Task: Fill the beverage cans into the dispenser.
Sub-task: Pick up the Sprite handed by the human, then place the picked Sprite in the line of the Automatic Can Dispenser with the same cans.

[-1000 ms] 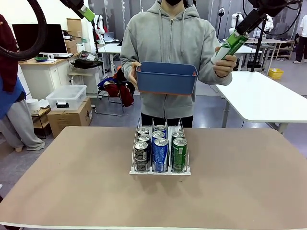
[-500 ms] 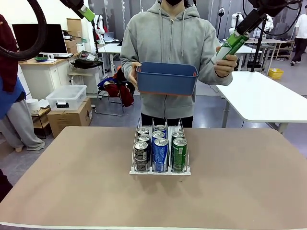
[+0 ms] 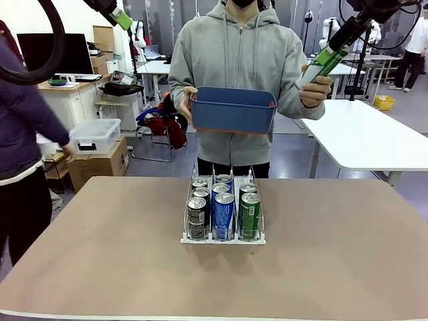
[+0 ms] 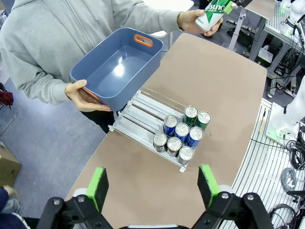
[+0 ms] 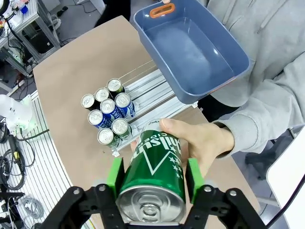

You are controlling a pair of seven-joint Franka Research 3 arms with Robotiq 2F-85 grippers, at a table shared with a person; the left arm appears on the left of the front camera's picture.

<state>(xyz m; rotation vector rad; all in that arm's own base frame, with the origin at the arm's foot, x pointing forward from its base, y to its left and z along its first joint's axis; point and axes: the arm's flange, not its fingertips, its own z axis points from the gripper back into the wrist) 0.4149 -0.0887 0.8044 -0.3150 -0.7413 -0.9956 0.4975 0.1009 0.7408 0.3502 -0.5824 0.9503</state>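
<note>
Brown table (image 3: pixel 100 254) runs across the front view, bare apart from the rack near its far middle. Person in a grey hoodie (image 3: pixel 231 60) stands at the far edge, one hand (image 3: pixel 184 100) holding a blue bin (image 3: pixel 233 110) by its end at chest height; the wrist views look into the bin and it holds no cans. Dispenser (image 3: pixel 223 237), clear with thin dividers and a white base edge, sits just in front of the person with eight cans in three lanes: black cans (image 3: pixel 196 215) in the robot's left lane, blue cans (image 3: pixel 223 212) in the middle, green cans (image 3: pixel 250 212) on the right, all upright and bunched at the near end; the far part of the lanes lies bare in the left wrist view. Up at the right, the person's other hand (image 3: pixel 314 90) holds one green can (image 3: pixel 321 65), tilted, and the right gripper (image 5: pixel 153 174) is clamped on that same can, green pads pressed to both sides near its silver top. Left gripper (image 4: pixel 153 183) hangs high over the table's near side, jaws spread wide, nothing between them.
</note>
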